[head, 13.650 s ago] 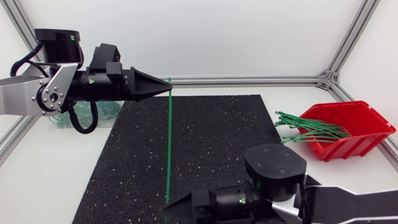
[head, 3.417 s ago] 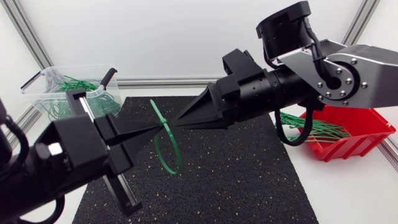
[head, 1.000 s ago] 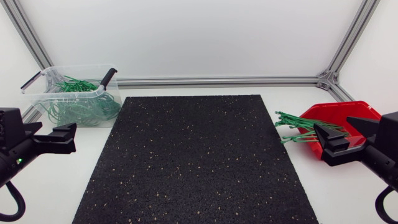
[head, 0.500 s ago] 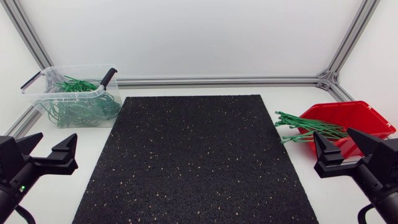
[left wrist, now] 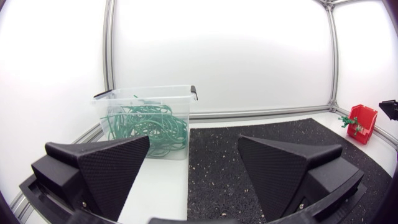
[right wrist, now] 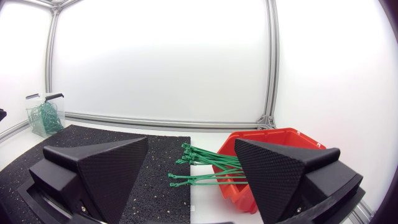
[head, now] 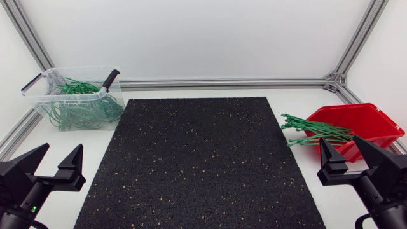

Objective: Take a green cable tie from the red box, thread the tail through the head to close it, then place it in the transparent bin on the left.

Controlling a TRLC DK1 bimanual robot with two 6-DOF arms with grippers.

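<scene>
Looking down from overhead, both arms sit low at the near edge. The left gripper (head: 63,147) is at 8 o'clock on the table and the right gripper (head: 339,140) at 4 o'clock. Both are released, wedge fingers spread wide and pointing up the table. Between them lies the speckled black mat (head: 203,159), which only this view shows whole.

The transparent bin (head: 44,105) is at 10 o'clock, holding a tangle of looped green cable ties (head: 79,108). At 3 o'clock is the red box (head: 372,124), its bundle of straight green cable ties (head: 315,132) poking out over the rim towards the mat.

The left wrist view gives a side-on look. The left gripper (left wrist: 193,140) is wide apart, with the mat (left wrist: 217,162) and white table showing in the gap. The bin (left wrist: 146,89) stands ahead at about 11 o'clock of the gripper, and the loops (left wrist: 149,127) show through its clear wall, heaped nearly to its rim. That is hard to judge from above. The red box (left wrist: 364,118) is only a small shape far off at 2 o'clock.

In the right wrist view the right gripper (right wrist: 191,142) is equally spread. The red box (right wrist: 280,140) sits just ahead at 1 o'clock. The straight ties (right wrist: 205,168) fan out of it, their ends over the white table at the edge of the mat (right wrist: 161,180). The bin (right wrist: 42,115) is tiny at 10 o'clock.
</scene>
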